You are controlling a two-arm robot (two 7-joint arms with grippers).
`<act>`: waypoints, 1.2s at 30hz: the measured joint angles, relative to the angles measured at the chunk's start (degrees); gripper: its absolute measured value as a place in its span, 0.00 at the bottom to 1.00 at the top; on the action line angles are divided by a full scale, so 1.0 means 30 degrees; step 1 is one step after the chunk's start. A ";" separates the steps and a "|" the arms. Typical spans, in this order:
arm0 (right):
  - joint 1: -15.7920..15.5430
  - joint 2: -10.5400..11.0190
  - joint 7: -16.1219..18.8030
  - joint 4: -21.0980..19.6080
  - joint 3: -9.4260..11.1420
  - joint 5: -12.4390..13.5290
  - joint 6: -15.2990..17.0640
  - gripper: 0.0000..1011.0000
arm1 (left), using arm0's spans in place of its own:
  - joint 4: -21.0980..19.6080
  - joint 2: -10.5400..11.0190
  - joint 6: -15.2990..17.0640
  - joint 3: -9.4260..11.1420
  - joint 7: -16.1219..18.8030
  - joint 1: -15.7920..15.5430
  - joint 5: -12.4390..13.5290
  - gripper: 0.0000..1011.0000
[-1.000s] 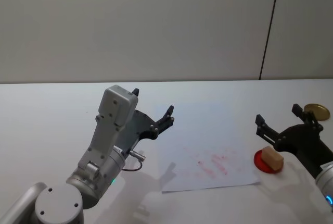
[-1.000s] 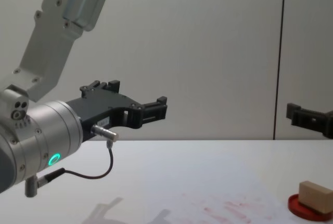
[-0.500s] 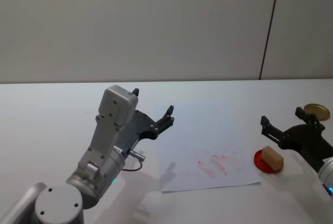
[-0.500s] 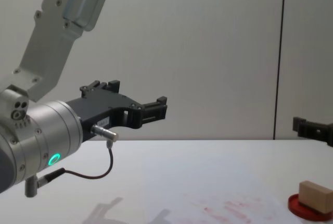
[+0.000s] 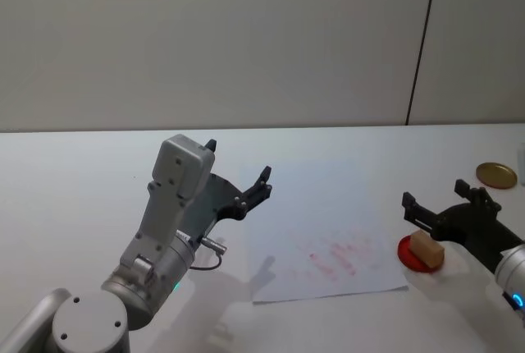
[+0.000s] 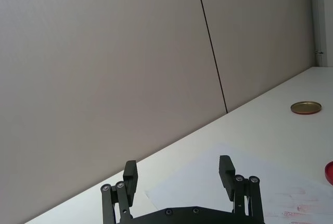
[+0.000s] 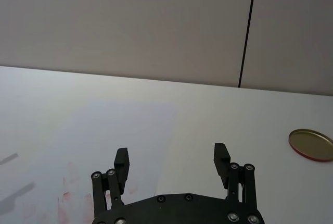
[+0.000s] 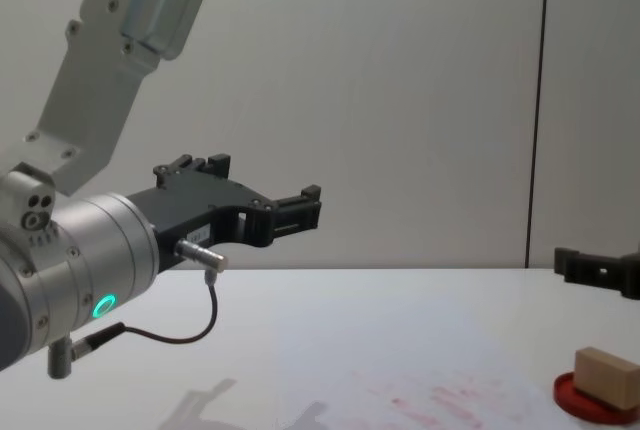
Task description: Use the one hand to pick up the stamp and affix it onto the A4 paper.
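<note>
The stamp (image 5: 427, 248) sat on the red ink pad (image 5: 407, 251), right of the A4 paper (image 5: 328, 222) and just beside its edge. The right gripper (image 5: 435, 196) hung close above the stamp, jaws wide. Left of the paper, the left gripper (image 5: 238, 162) was raised over the table (image 5: 82, 172), jaws wide too.

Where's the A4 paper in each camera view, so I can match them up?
Head view: the A4 paper lies mid-table, left of the red ink pad.
Chest view: low, centre-right, red smudges showing.
Left wrist view: on the table beyond the left gripper.
Right wrist view: on the table beyond the right gripper.
Shared landmark: the dark vertical wall seam.
</note>
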 joint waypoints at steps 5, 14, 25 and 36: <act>-0.0076 0.0004 -0.0151 -0.0311 -0.0003 0.0194 0.0942 0.99 | 0.0000 -0.0001 0.0000 -0.0001 0.0000 0.0000 0.0000 0.98; -0.0070 -0.0040 -0.0447 -0.0357 -0.0014 0.0334 0.2310 0.99 | 0.0000 0.0000 0.0000 0.0001 0.0000 0.0001 0.0000 0.98; 0.0405 -0.0291 -0.0322 0.0603 -0.0215 -0.0078 0.3570 0.99 | 0.0000 0.0000 0.0001 -0.0001 0.0000 0.0000 0.0000 0.98; 0.0961 -0.0567 0.0304 0.1572 -0.0529 -0.0994 0.4138 0.77 | 0.0000 0.0000 0.0000 0.0000 0.0000 0.0000 -0.0001 0.98</act>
